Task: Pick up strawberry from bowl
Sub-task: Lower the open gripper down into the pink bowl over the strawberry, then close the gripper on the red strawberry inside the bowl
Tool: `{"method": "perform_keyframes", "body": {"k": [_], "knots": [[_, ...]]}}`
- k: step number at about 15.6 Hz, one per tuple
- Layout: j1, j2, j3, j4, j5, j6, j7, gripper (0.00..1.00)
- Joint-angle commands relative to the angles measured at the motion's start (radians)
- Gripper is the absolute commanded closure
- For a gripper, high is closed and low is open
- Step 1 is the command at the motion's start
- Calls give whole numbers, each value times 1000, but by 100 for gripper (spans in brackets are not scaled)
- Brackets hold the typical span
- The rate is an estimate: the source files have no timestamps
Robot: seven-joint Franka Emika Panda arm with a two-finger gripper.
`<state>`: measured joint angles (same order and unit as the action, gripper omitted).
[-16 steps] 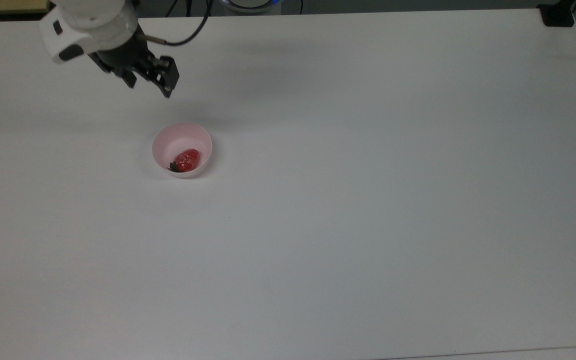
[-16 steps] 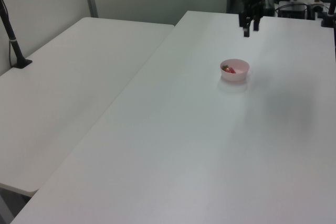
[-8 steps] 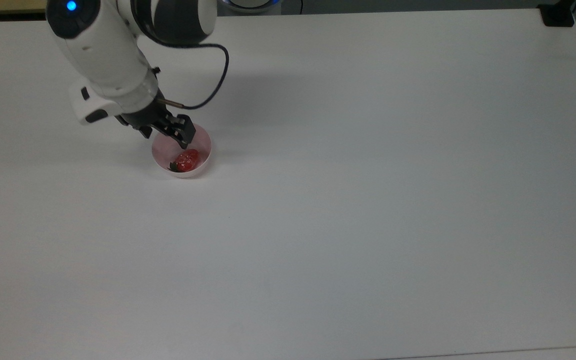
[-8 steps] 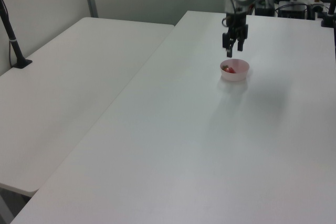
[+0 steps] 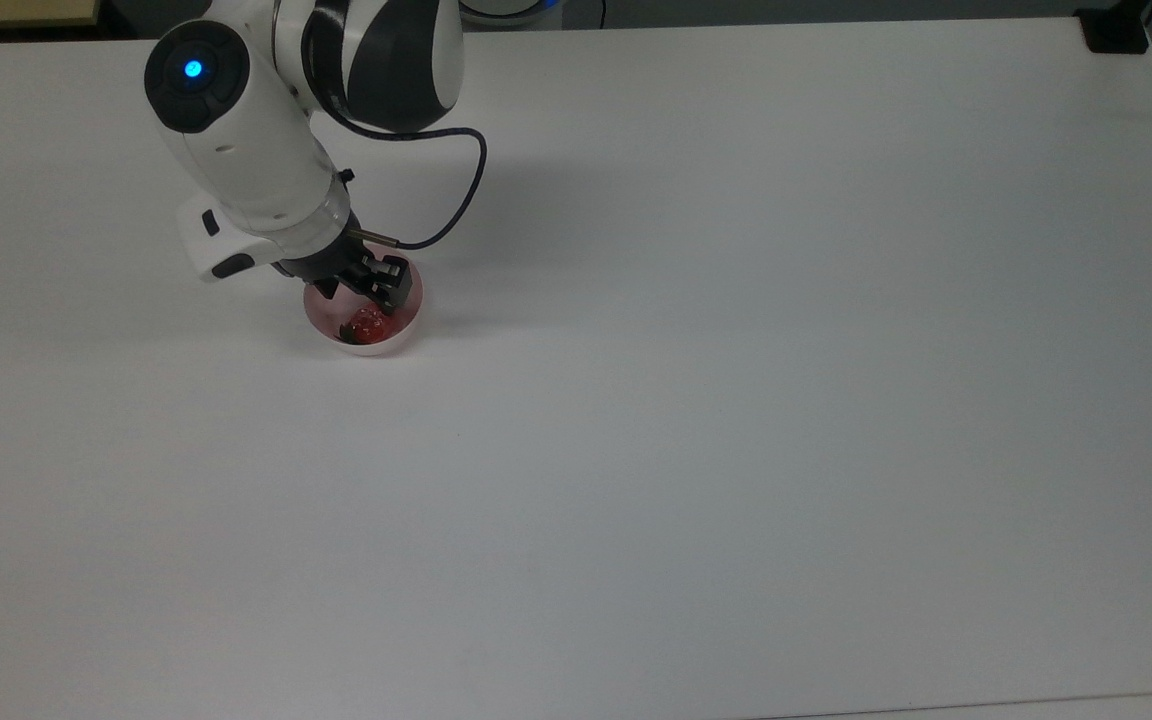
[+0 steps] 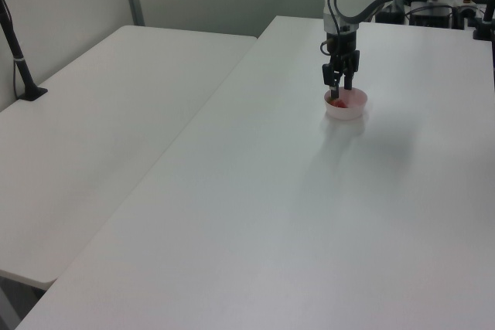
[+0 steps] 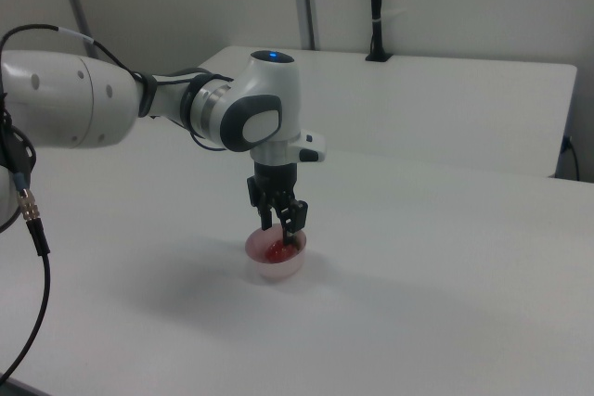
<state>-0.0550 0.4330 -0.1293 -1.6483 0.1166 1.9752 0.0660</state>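
Observation:
The small pale pink bowl (image 5: pixel 409 322) (image 6: pixel 349 112) (image 7: pixel 277 272) sits on the white table, toward the top view's upper left. A red strawberry (image 5: pixel 367 323) (image 7: pixel 274 250) lies inside it, partly covered by the arm. My gripper (image 5: pixel 364 300) (image 6: pixel 339 95) (image 7: pixel 279 233) points down into the bowl. It is open, with one black finger on each side of the strawberry. The fingers reach to about rim level or just below; I cannot tell if they touch the fruit.
The white arm (image 5: pixel 246 170) reaches over the table's upper left, trailing a dark cable (image 5: pixel 466 200). A black clamp (image 5: pixel 1116 30) sits at the top view's upper right corner. A second white table (image 6: pixel 100 121) with a black post (image 6: pixel 19 59) adjoins.
The gripper has travelled from the top view's upper left to over the bowl and come down into it, fingers now straddling the strawberry. The bowl and the strawberry have stayed in place.

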Motion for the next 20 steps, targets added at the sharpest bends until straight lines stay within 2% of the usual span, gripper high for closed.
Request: {"method": "perform_keyframes", "body": {"k": [1,2,10,11,12,14,16,18,20], "knots": [[9,15,-6,10,17,7,8,36],[11,22,-6,8,14,7,8,39],[21,69,-6,4,3,109,8,36],[21,69,-6,-4,-2,110,6,38],[30,69,-6,-5,-5,110,2,45],[29,56,-6,-5,-5,100,-6,53],[29,41,-6,-5,-5,91,-5,54],[29,35,-6,-5,-5,84,-11,61],[27,24,-6,-5,-5,70,-26,61]]}}
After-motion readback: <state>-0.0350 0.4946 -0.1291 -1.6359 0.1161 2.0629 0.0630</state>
